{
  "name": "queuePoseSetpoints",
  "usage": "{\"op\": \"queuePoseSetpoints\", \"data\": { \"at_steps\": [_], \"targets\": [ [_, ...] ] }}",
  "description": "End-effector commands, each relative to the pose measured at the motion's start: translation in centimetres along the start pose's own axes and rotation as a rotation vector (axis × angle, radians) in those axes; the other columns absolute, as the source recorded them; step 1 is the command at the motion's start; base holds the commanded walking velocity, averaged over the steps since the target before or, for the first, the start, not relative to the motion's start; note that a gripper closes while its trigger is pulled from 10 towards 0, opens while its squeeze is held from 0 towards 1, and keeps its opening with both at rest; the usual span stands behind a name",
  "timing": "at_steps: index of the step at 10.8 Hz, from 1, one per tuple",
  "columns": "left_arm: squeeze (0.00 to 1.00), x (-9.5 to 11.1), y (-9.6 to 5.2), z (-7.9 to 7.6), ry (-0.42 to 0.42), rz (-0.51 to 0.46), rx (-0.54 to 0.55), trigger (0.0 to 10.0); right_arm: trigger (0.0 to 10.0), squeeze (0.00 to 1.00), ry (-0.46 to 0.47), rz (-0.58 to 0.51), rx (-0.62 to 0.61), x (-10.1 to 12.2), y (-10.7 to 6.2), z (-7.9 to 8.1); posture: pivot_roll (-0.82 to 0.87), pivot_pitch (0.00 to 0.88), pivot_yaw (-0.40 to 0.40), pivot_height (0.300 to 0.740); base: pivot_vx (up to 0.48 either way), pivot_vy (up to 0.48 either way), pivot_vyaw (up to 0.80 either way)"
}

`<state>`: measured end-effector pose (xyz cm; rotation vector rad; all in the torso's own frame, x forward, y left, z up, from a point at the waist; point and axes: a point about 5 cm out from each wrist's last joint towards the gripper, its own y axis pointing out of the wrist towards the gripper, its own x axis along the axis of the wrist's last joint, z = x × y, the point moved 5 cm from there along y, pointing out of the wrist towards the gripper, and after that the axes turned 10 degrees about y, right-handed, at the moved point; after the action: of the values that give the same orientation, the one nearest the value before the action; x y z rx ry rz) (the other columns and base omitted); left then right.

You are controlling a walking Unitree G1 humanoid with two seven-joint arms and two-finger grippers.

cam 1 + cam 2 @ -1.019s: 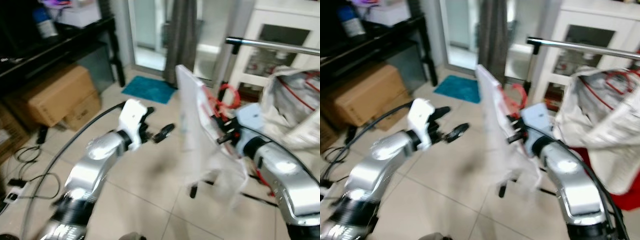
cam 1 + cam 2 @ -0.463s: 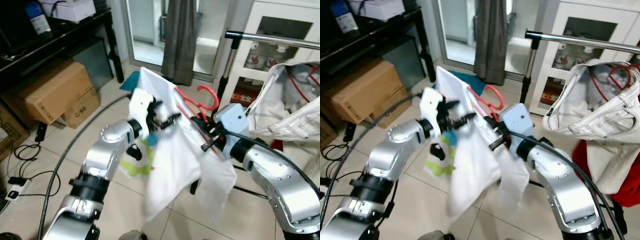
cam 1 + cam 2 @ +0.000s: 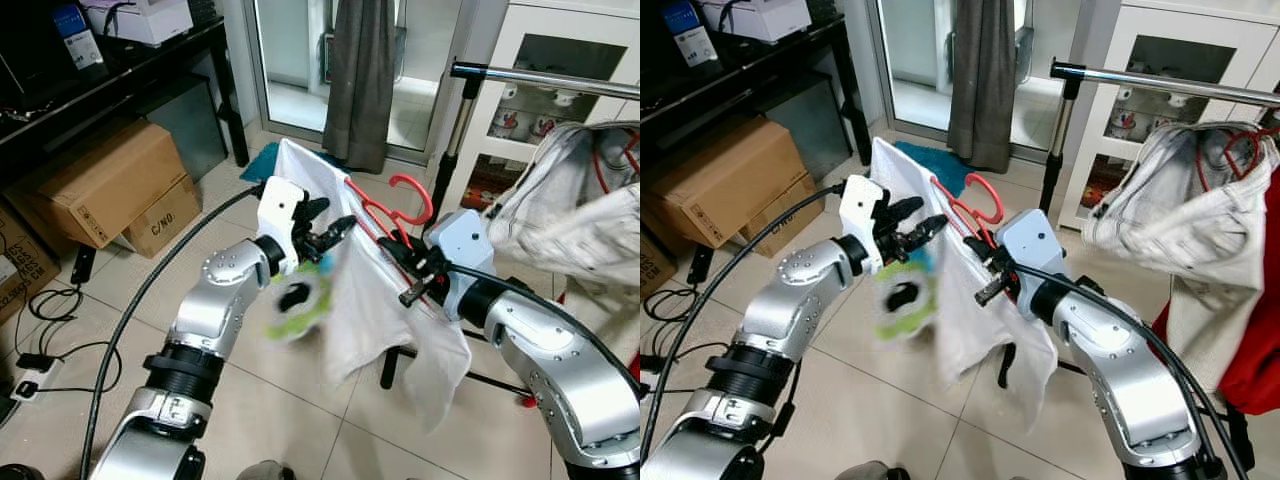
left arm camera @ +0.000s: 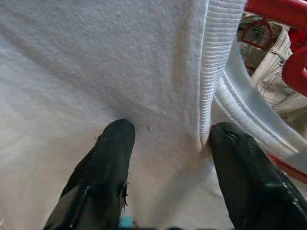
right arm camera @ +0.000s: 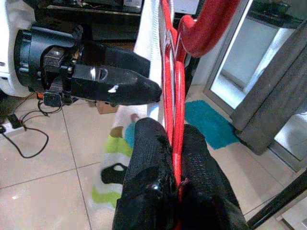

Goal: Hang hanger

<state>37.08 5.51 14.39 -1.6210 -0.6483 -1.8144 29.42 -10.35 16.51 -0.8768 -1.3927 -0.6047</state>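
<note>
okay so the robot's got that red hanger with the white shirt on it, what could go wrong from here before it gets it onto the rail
1. The right gripper pinches only the thin red hanger wire, so the hanger could twist or slip under the weight of the white shirt.
2. The left gripper is open, its fingers pressed against the shirt beside the collar; a snag there could drag the shirt off the hanger.
3. The metal rail already carries bulky clothes, which could block the hook.

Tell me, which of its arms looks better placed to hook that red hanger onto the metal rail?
Probably the right. The right gripper is shut on the red hanger, on the side of the metal rail. The left gripper stands open against the white shirt.
</note>
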Motion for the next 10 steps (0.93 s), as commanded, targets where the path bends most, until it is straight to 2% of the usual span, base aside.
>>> {"op": "queuePoseSetpoints", "data": {
  "at_steps": [1,7,10],
  "targets": [
    [0.00,0.6,0.2,0.3,0.027,-0.010,0.001,0.0,0.0,0.00,-0.015,-0.036,0.021,1.1,-0.2,0.6,-0.08,0.000,0.066,0.740,0.000,0.000,0.00],
    [0.00,0.4,0.0,1.1,0.002,-0.016,0.016,0.0,0.0,0.00,-0.012,-0.033,0.016,1.0,-0.4,0.7,-0.08,0.000,0.072,0.740,0.000,0.000,0.00],
    [0.00,1.4,-0.7,1.3,-0.030,-0.075,0.021,0.0,0.0,0.00,-0.008,0.002,-0.053,0.2,-0.3,-0.6,-0.07,0.000,0.071,0.740,0.000,0.000,0.00]
  ]
}}
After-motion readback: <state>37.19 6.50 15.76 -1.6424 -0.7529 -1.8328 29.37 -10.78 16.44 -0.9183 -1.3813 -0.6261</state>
